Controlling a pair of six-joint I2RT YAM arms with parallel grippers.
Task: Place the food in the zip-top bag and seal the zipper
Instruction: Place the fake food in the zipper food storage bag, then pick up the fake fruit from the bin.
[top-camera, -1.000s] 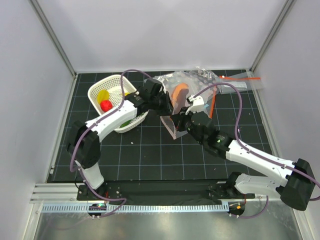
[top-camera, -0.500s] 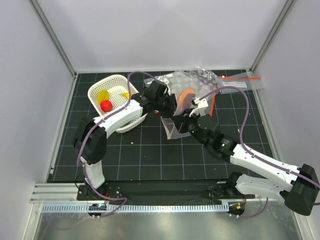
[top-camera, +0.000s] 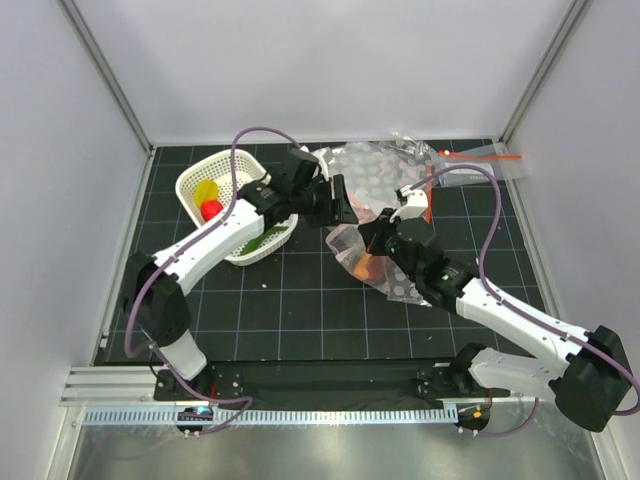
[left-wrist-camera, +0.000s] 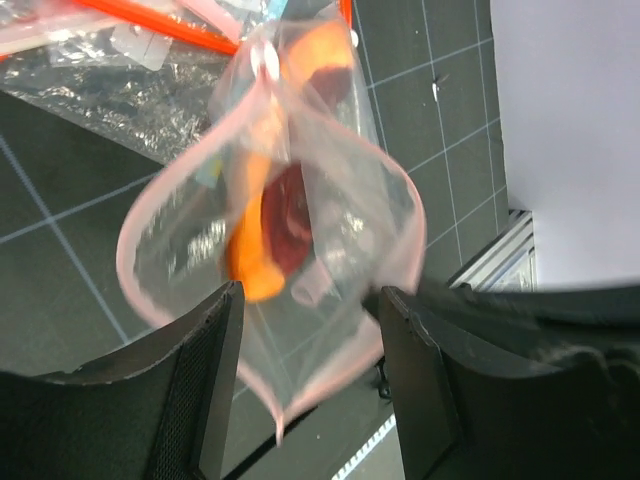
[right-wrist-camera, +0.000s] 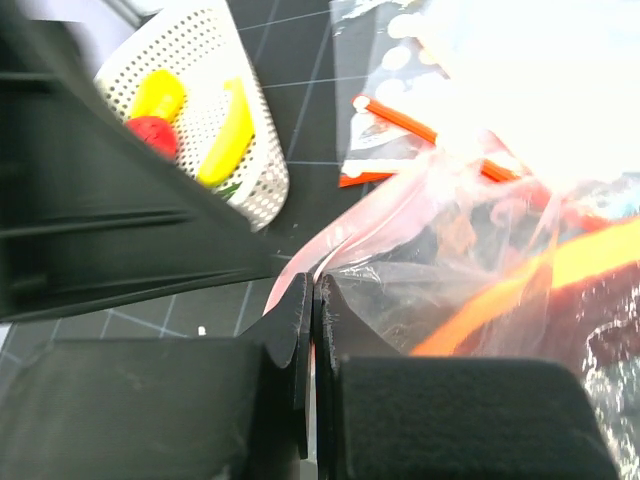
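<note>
My right gripper is shut on the rim of the clear zip-top bag, which hangs open-mouthed over the mat. Its pink zipper forms a wide loop. The orange hot dog lies inside the bag, beside a dark red piece. My left gripper is open just at the bag's mouth, its fingers on either side of the mouth's lower corner and holding nothing. The banana, a yellow piece and a red piece rest in the white basket.
Spare clear bags lie crumpled at the back, one with a red strip near the right wall. An orange strip lies behind my right wrist. The basket stands beneath my left arm. A metal rail runs along the near edge.
My left gripper has opened and let go of the hot dog, which now sits in the bag. The bag has sagged toward the near side; my left gripper has drawn slightly back.
</note>
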